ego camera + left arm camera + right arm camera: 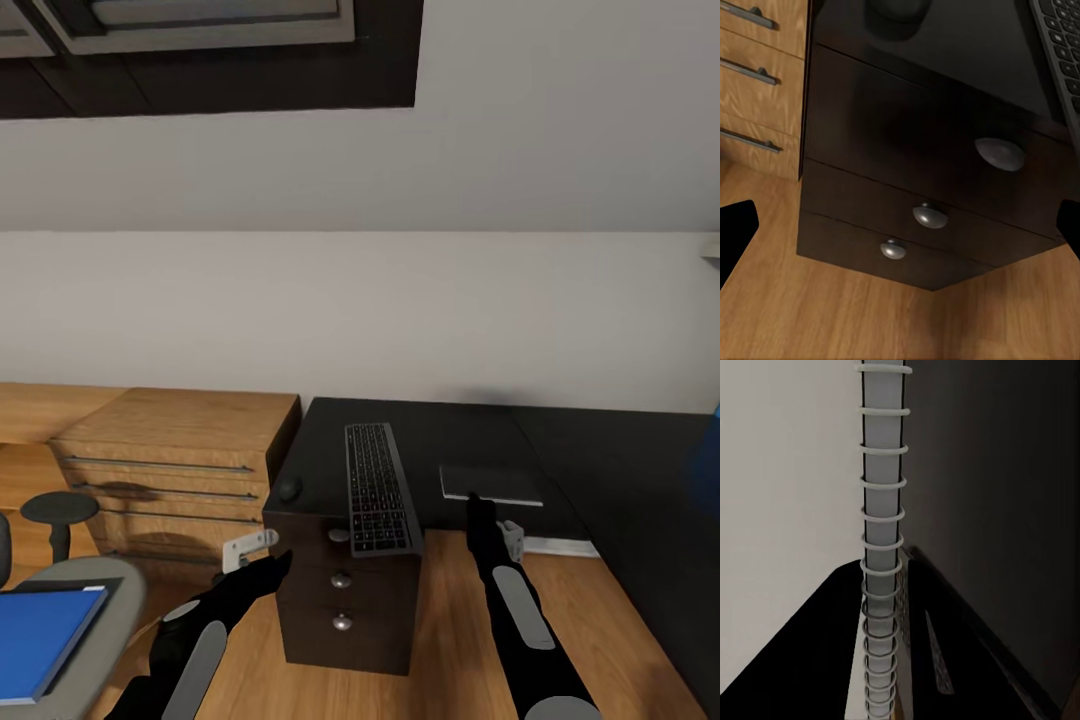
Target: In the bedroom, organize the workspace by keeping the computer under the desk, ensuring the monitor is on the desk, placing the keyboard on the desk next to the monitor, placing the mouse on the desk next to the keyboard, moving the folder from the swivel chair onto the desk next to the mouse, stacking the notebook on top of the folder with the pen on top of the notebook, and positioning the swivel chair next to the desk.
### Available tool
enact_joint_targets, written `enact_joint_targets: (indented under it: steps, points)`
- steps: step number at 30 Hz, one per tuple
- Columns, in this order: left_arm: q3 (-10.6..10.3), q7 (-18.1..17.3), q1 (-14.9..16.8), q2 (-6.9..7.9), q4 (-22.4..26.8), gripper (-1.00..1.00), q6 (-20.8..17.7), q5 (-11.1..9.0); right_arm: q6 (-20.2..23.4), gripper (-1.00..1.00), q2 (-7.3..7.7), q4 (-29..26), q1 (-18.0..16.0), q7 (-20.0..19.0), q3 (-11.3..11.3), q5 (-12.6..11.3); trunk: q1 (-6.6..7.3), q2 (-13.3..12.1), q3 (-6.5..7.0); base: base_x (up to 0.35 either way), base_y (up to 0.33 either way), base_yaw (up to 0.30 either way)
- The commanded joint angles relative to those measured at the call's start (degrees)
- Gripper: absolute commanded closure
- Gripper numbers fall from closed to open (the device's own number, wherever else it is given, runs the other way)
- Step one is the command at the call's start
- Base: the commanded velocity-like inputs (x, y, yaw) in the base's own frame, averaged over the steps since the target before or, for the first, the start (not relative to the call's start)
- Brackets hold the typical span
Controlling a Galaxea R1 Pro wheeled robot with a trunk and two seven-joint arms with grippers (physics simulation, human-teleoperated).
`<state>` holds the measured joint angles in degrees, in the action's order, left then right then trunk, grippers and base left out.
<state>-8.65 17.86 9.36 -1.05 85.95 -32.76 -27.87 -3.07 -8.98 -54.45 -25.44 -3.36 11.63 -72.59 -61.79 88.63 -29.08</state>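
The right gripper (478,502) looks clamped on the spiral notebook (492,483) at the desk (600,470) edge; lift it level, while the left gripper (268,560) hangs apart.

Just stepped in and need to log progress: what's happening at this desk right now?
The robot faces the black desk. Its right gripper is at the near edge of the spiral-bound notebook lying on the desk, whose wire binding fills much of the right wrist view; whether it grips is unclear. The left gripper hangs open and empty before the drawer unit. The keyboard and mouse lie on the desk. The blue folder is on the swivel chair.
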Motion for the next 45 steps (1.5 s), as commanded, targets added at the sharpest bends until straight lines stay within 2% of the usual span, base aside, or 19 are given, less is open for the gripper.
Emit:
enact_joint_targets:
  steps: [1,21,41,45]
  points:
    - [-0.07,0.54,0.04,0.00,0.08,-1.00,-0.16,-0.60,-0.09,1.00,-0.02,0.03,-0.04,-0.34,-0.10,-0.62,-0.22,0.45,-0.25,0.000,0.000,0.000]
    - [0.18,0.67,0.04,0.17,0.27,-1.00,-0.20,-0.60,-0.09,1.00,0.10,0.04,-0.04,-0.34,-1.78,-0.62,-4.62,8.47,-3.84,0.000,0.000,0.000]
    - [0.30,0.68,0.04,0.17,0.27,-1.00,-0.20,-0.60,-0.09,1.00,0.10,0.13,-0.04,-0.34,-1.87,-0.62,-9.01,16.49,-7.43,0.000,0.000,0.000]
    - [0.30,0.68,0.04,0.17,0.27,-1.00,-0.20,-0.60,-0.09,1.00,0.10,0.10,-0.04,-0.34,-1.87,-0.62,-9.01,16.49,-7.43,0.000,0.000,0.000]
